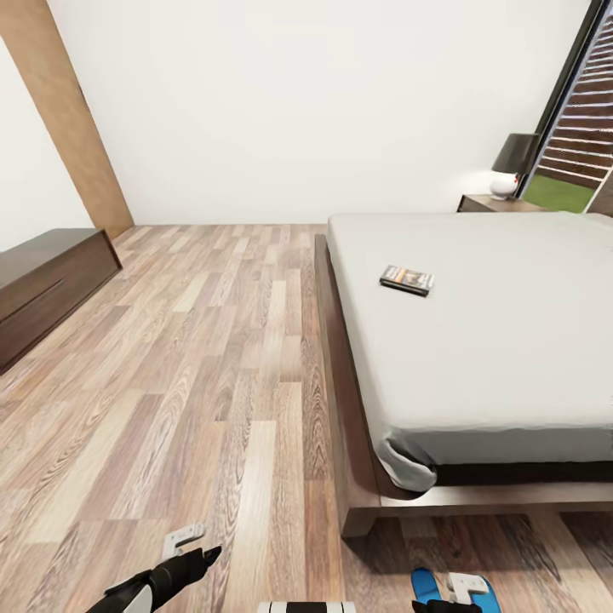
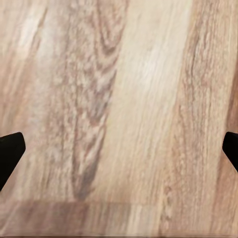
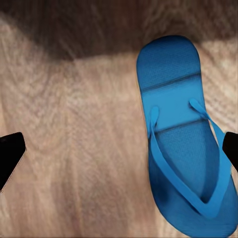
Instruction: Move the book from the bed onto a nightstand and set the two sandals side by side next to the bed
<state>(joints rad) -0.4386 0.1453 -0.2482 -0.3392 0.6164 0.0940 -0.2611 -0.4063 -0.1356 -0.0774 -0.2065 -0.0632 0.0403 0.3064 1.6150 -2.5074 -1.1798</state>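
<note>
At the near edge of the head view the left gripper (image 1: 189,545) hangs over bare wood-plank floor (image 1: 213,383), and its wrist view shows the two black fingertips (image 2: 10,153) spread wide at the picture's edges with nothing but planks between them. The right gripper (image 1: 464,587) sits low beside it, just above a blue sandal (image 1: 426,587) lying flat on the floor near the foot corner of the bed (image 1: 358,477). In the right wrist view that gripper is likewise wide open and holds nothing, the sandal (image 3: 186,144) lying strap-up below it toward one fingertip (image 3: 11,156). Farther off, the book (image 1: 407,279) rests flat on the grey mattress, toward the floor-side edge. Beyond the bed a nightstand (image 1: 489,203) carries a dark-shaded lamp (image 1: 513,163) beside the window; a long dark dresser (image 1: 47,281) stands against the left wall.
</note>
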